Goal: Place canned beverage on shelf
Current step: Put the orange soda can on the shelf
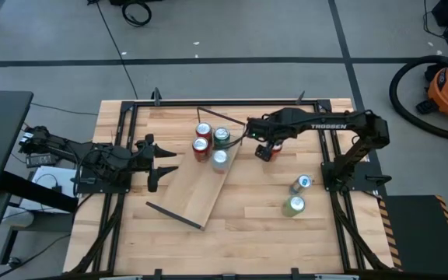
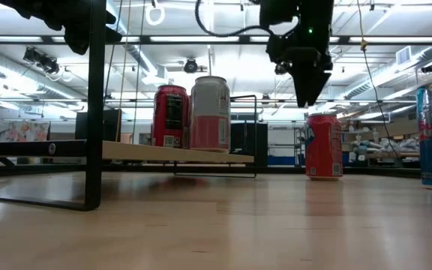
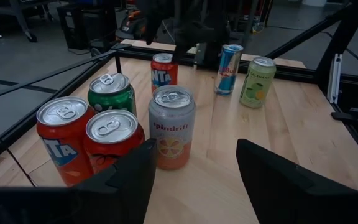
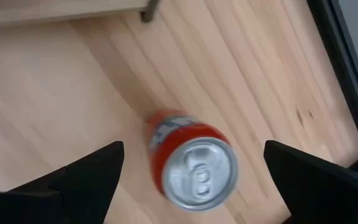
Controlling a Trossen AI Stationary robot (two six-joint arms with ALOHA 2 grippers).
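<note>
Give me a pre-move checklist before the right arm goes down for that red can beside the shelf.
1. Right gripper open: ok, fingers spread wide.
2. Gripper above the red can: ok, the can top sits between the fingers.
3. Can upright on the table: ok.
4. Free room on the shelf: ok, four cans crowd one end, the rest is bare.
5. Left gripper out of the way: ok, it is open over the shelf's edge.

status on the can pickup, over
Right claw open, above upright red can on the tabletop, not gripping. Left claw open, waiting by the shelf. Four cans already there. Path clear.
</note>
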